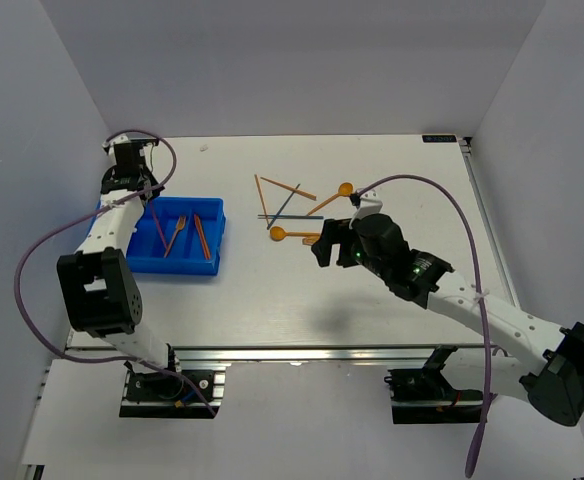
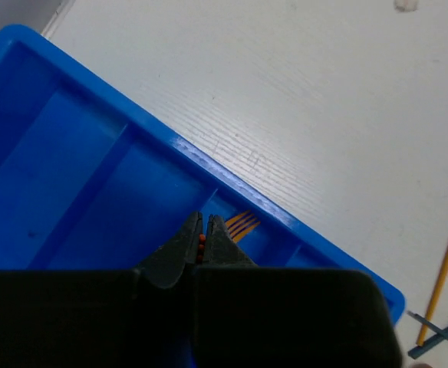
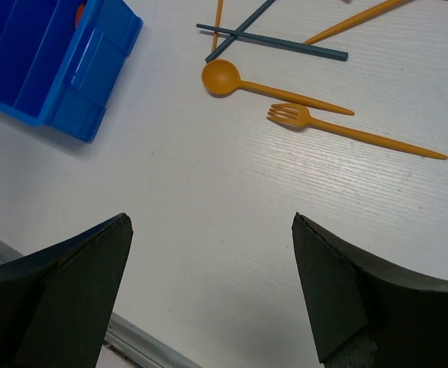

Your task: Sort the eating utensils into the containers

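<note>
The loose utensils (image 1: pixel 290 205) lie in a scatter at the middle of the table (image 1: pixel 272 310), toward its far edge. Nearest the robot are an orange fork (image 3: pixel 347 130) and an orange spoon (image 3: pixel 270 88), touching or nearly so. Two crossed dark blue sticks (image 3: pixel 270 42) and more orange pieces lie just beyond.

In the right wrist view the fork lies ahead of the fingertips, tines to the left, its handle running right and slightly nearer. Its long axis therefore runs roughly across the gap between the jaws, so gripping it probably calls for a turn of the wrist. The right gripper (image 3: pixel 212 291) hangs just on the near side of this scatter, jaws spread wide and holding nothing. It is clearly the nearer arm.

The blue bin (image 1: pixel 167 265) sits by the table's left edge, well apart from the scatter. Three orange pieces (image 1: pixel 202 238) lie lengthwise in its right-hand compartments, one of them with fork tines.

The left gripper (image 2: pixel 202 234) hangs over the bin's far left corner with its jaws pressed together. A sliver of orange shows between them, but I cannot tell whether that is a gripped utensil.
</note>
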Controlling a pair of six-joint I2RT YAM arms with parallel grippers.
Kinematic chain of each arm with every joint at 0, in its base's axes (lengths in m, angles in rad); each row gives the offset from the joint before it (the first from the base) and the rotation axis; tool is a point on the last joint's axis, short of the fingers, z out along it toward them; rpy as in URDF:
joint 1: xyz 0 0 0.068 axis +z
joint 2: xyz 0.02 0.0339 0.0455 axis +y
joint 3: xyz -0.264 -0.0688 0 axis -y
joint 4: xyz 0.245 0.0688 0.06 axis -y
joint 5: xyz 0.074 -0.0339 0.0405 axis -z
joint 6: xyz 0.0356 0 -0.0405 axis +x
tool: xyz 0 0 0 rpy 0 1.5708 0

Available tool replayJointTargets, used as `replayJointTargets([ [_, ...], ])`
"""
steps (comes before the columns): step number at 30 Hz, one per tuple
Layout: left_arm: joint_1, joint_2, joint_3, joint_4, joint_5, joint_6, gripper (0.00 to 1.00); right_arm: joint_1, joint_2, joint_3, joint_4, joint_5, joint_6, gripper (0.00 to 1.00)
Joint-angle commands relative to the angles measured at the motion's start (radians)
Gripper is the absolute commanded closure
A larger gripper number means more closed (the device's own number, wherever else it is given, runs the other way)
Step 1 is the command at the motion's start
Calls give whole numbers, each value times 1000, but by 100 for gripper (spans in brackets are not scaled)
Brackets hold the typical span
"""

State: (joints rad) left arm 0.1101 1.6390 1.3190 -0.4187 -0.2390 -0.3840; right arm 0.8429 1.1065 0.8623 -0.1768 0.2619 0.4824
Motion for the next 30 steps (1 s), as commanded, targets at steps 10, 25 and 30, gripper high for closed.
replayJointTargets([
  [10, -3, -8, -118, 207, 84, -36, 100, -30, -85, -72, 28, -35, -38, 11],
  [25, -36, -103, -176, 173, 164, -53, 51, -87, 71, -13, 13, -38, -59, 11],
  [30, -39, -234, -188, 127, 193, -53, 32, -140, 225, 105, -33, -46, -123, 11],
])
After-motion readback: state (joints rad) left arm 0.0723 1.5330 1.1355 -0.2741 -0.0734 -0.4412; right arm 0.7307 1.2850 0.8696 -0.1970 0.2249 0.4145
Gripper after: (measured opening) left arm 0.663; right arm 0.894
